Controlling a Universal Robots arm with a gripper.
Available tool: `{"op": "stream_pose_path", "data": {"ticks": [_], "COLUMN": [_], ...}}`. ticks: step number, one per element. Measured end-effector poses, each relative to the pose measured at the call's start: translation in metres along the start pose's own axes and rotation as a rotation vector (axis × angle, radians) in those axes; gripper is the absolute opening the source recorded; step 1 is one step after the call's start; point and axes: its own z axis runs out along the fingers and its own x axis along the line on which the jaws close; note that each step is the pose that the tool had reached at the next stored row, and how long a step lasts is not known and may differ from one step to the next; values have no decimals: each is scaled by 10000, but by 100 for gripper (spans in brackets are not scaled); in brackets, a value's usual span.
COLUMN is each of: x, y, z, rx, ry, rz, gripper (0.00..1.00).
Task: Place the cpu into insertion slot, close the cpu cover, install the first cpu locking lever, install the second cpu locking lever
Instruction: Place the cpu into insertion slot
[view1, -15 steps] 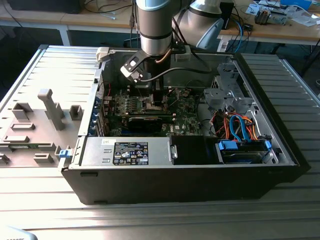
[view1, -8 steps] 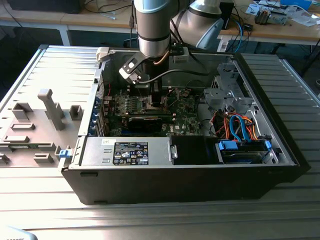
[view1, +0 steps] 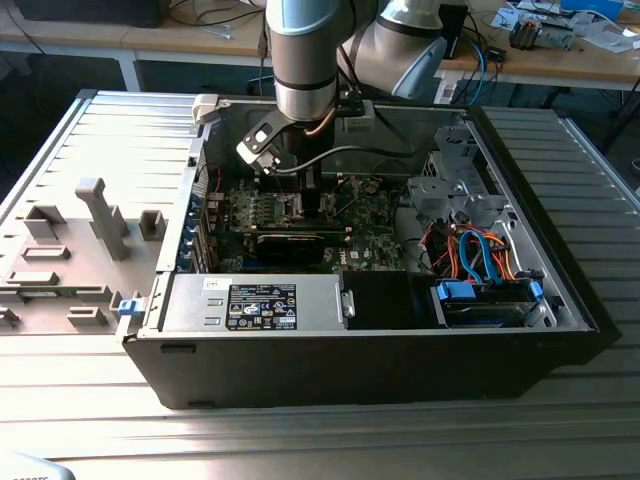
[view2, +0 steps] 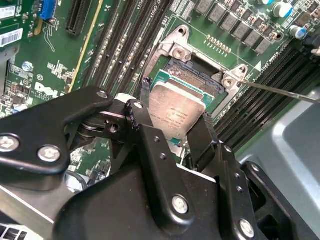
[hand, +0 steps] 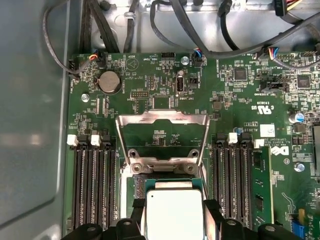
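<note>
Interior of an open computer case (view1: 380, 350) lying on a ribbed table (view1: 300, 440), with the arm (view1: 305, 50) reaching down over the green board (hand: 150, 75). The black gripper (view2: 174, 116) holds the cpu (view2: 177, 110): its jaws pinch the chip by two opposite edges, silvery top up. The cpu hangs over the slot (hand: 165, 179), which sits between two banks of memory slots (hand: 92, 185). Part of the slot's dark centre shows past the chip, and I cannot tell whether the two touch. The cover (hand: 162, 118) stands raised at the slot's edge away from the gripper. A thin metal rod (view2: 280, 91) juts out beside the slot. By my reading the first step, placing the cpu, is in hand and unfinished. Seating it calls for a level chip, edges square with the slot's rim, and a gentle, straight descent, since the contacts would likely bend easily.
</note>
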Motion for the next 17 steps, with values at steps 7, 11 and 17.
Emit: {"op": "stream_pose_path", "data": {"ticks": [7,11,17], "x": [-1,15,30], "y": [-5,-6,-35], "z": [52,56,96], "rx": [1,0,0], "ry": [-1,-1,0], "rz": [0,0,0], "gripper": [55,55,55]}}
